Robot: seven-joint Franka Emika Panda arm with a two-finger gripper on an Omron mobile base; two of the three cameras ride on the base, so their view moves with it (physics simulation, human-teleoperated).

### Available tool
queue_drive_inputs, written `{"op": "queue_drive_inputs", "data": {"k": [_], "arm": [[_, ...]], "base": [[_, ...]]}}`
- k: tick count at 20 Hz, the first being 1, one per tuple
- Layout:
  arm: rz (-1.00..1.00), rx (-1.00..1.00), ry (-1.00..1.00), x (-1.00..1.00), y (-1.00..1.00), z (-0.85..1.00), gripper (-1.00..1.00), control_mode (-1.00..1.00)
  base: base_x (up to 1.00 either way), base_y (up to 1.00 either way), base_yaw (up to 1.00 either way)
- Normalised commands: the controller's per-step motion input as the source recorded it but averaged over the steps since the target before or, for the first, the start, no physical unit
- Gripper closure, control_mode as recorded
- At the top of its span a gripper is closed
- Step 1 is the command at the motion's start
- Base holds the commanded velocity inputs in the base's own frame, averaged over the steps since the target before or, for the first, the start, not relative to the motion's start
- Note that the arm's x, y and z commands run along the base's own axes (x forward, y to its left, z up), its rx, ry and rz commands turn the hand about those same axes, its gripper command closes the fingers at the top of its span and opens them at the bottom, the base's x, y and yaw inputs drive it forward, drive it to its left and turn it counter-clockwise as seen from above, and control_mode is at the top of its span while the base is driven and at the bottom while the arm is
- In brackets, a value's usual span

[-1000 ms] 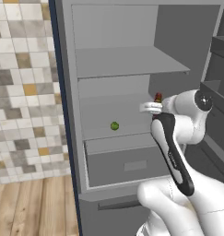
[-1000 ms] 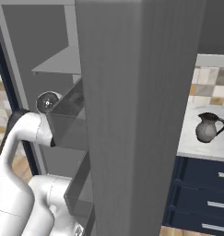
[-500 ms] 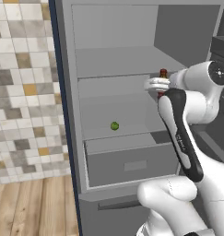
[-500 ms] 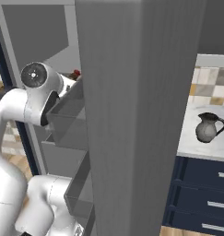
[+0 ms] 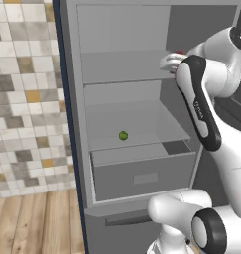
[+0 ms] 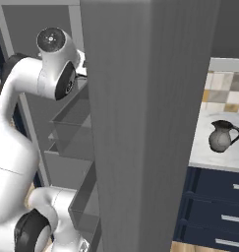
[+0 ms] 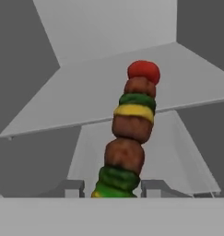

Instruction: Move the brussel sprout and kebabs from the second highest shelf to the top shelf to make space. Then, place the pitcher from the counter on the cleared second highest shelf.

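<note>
Red-tipped kebabs (image 7: 128, 133) are gripped between the gripper (image 7: 112, 188) fingers, with the top shelf (image 7: 85, 97) just ahead.

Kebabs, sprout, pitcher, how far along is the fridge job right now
Nothing looks finished. In hand: the gripper holds the kebabs raised in front of the top shelf, not set down. Left: the brussel sprout sits on the second highest shelf, and the pitcher stands on the counter.
</note>
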Motion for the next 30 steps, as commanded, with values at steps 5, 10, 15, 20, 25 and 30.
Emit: {"op": "queue_drive_inputs", "data": {"k": [5, 10, 15, 20, 25, 30], "arm": [[0.00, 0.00, 0.00, 0.88, -0.08, -0.11, 1.00, -1.00], [0.00, 0.00, 0.00, 0.94, 0.00, -0.29, 1.00, -1.00], [0.00, 0.00, 0.02, 0.99, 0.00, -0.46, 1.00, -1.00], [0.00, -0.01, 0.08, 1.00, 0.00, -0.51, 1.00, -1.00], [0.00, 0.00, 0.08, 0.95, -0.01, -0.32, 1.00, -1.00], [0.00, 0.00, 0.06, 0.95, 0.00, -0.24, 1.00, -1.00]], "base": [[0.00, 0.00, 0.00], [0.00, 0.00, 0.00], [0.00, 0.00, 0.00], [0.00, 0.00, 0.00], [0.00, 0.00, 0.00], [0.00, 0.00, 0.00]]}}
